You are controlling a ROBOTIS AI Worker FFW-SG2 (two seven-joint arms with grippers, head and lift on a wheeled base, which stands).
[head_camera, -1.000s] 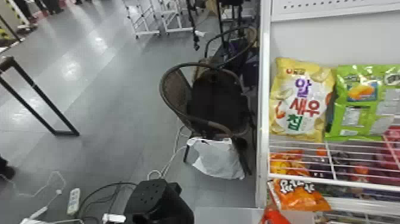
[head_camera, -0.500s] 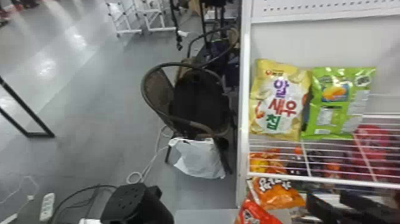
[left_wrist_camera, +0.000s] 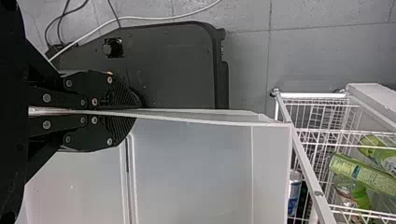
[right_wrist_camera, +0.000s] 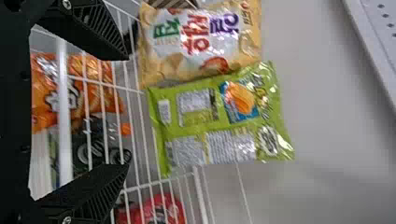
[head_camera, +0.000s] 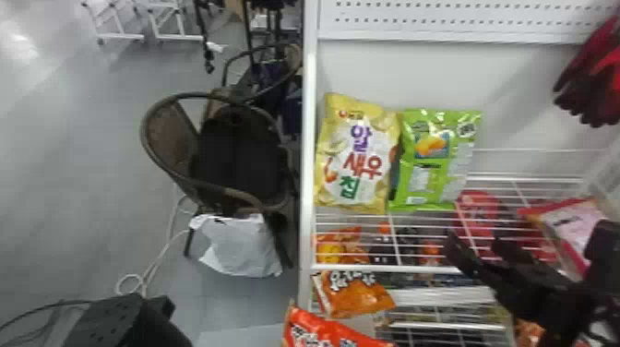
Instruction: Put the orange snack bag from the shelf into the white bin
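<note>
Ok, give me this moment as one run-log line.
left gripper: shut on white bin | right gripper: open, empty, near wire shelf | orange snack bag: beneath that shelf, ungrasped

The head view looks forward and down; the left wrist view faces the white bin (left_wrist_camera: 191,172) closely; the right wrist view, nearer, shares the head view's green bag (head_camera: 436,182).

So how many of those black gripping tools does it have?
2. The left tool is closed on the upper edge of the white bin. The right tool is open at the wire shelf, facing the green bag.
</note>
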